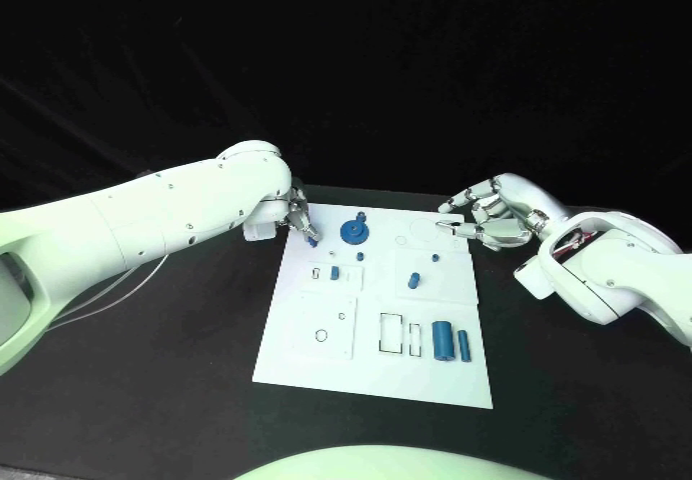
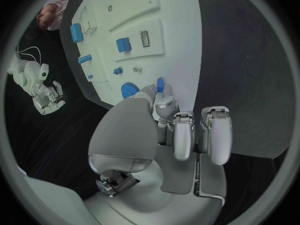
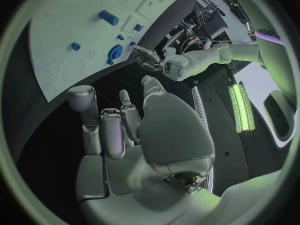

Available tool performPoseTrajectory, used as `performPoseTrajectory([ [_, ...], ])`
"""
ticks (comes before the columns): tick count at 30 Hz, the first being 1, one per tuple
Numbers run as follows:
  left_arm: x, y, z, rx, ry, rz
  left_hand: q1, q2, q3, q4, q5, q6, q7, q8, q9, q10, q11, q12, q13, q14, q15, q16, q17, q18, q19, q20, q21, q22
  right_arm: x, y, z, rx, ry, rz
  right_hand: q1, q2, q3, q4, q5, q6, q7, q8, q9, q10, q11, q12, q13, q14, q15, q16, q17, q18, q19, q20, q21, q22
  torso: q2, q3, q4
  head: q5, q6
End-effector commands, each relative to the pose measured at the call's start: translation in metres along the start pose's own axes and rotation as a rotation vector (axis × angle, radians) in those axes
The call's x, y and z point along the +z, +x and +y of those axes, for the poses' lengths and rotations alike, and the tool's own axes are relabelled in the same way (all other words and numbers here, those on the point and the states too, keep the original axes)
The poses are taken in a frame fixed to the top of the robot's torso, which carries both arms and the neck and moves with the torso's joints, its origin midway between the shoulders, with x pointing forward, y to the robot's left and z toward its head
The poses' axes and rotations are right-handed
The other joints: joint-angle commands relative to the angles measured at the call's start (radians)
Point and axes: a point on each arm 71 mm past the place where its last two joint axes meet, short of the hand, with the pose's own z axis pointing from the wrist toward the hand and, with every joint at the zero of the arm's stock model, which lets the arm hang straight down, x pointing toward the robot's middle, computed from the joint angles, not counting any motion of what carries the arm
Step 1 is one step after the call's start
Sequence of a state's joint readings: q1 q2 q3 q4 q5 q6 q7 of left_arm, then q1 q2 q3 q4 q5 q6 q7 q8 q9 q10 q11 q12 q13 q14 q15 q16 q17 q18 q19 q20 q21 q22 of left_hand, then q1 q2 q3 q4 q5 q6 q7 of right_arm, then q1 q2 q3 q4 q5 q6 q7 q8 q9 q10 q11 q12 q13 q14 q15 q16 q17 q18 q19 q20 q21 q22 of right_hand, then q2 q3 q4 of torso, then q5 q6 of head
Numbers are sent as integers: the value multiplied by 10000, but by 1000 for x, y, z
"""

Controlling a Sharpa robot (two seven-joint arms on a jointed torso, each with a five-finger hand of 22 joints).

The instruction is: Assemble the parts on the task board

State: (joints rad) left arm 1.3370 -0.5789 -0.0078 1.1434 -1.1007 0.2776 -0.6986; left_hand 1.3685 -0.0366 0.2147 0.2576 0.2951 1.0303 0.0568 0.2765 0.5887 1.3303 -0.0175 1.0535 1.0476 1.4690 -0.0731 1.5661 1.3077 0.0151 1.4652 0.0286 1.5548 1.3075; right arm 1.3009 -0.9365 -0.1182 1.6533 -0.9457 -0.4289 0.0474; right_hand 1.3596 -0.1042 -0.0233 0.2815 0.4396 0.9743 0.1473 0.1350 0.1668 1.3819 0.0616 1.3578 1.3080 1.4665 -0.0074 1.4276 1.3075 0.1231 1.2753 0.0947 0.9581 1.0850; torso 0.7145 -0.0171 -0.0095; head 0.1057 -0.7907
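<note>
At the task board's [image 1: 289, 362] far-left corner, left robot hand [image 1: 294, 214] pinches blue part [image 1: 312, 238].

Dim surroundings, fisheye-bent wrist views

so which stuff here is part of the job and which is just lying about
Part of the job:
- task board
- blue gear
- two blue cylinders
- small blue parts
- blue pin, pinched in the left hand
- right hand, holding nothing

Lying about:
- white cable hanging from the left arm
</note>
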Motion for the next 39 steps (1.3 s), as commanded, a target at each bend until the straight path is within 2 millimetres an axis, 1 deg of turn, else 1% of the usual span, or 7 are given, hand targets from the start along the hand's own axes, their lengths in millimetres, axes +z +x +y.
performPoseTrajectory([
  [1,1,4,-1,-77,64,244,200,-61,459,-45,69,59,57,-29,-18,-72,33,-45,-37,1017,5,47,2631,-73,867,-5,-13,2332,0,1,1,-12,-86,155,-90,44,-76,-1,62,-43,-42,69,10,-26,-15,22,407,467,-62,-12,288,49,-8,-11,-26,9,-9,1,-2,-6,-13],
  [6,2,4,1,-318,120,227,410,-380,1862,-347,108,63,97,8,7,-51,58,-99,-104,1017,-9,47,2631,-73,868,-8,-14,2335,0,1,1,-14,-79,154,-90,44,-76,-1,62,-43,-42,69,10,-26,-15,22,407,467,-62,-12,288,49,-8,-11,-26,9,-16,5,5,-3,-11],
  [10,1,4,3,-689,241,190,79,-901,3485,-736,115,95,119,191,173,54,56,-81,-123,1017,44,47,2631,-74,872,13,-11,2344,-1,1,0,-16,-69,149,-90,44,-76,-1,62,-43,-42,69,10,-26,-15,22,407,467,-62,-12,288,49,-8,-11,-26,9,-21,5,14,12,1],
  [17,-8,6,10,-2227,718,235,-548,-1342,4804,-1316,298,188,44,486,424,178,21,-94,-185,1017,1,47,2631,-85,897,-13,12,2387,-1,0,-1,-24,-37,138,-91,49,-76,-1,64,-40,-43,73,11,-26,-16,21,405,465,-63,-20,276,52,-13,-11,-42,-2,-26,5,16,55,11],
  [24,-22,12,13,-3172,1124,294,-1122,-1644,5295,-1697,973,289,-37,768,647,373,-69,55,-67,1017,-72,47,2631,-116,973,-68,83,2505,-1,0,-1,-30,-13,133,-91,49,-76,-1,64,-40,-43,73,11,-26,-16,21,405,465,-63,-20,276,52,-13,-11,-42,-2,-49,12,37,82,3],
  [32,-36,18,14,-2916,1314,-436,-1468,-1820,5490,-1962,1645,364,-106,966,800,415,-139,-225,-371,1017,-135,47,2631,-149,1050,-123,155,2625,-1,0,-1,-31,-5,138,-91,49,-76,-1,64,-40,-43,73,11,-26,-16,21,405,465,-63,-20,276,52,-13,-11,-42,-2,-48,17,43,126,-58],
  [39,-42,31,16,-2040,1409,-1024,-1558,-1915,5482,-2049,1748,387,-129,1031,849,435,-158,-331,-486,1017,-147,47,2631,-151,1056,-137,160,2633,-1,0,-1,-29,-8,148,-102,54,-82,2,67,-35,-44,82,13,-40,-17,6,387,461,-64,-33,258,56,-17,-12,-63,-15,-51,18,48,169,-99],
])
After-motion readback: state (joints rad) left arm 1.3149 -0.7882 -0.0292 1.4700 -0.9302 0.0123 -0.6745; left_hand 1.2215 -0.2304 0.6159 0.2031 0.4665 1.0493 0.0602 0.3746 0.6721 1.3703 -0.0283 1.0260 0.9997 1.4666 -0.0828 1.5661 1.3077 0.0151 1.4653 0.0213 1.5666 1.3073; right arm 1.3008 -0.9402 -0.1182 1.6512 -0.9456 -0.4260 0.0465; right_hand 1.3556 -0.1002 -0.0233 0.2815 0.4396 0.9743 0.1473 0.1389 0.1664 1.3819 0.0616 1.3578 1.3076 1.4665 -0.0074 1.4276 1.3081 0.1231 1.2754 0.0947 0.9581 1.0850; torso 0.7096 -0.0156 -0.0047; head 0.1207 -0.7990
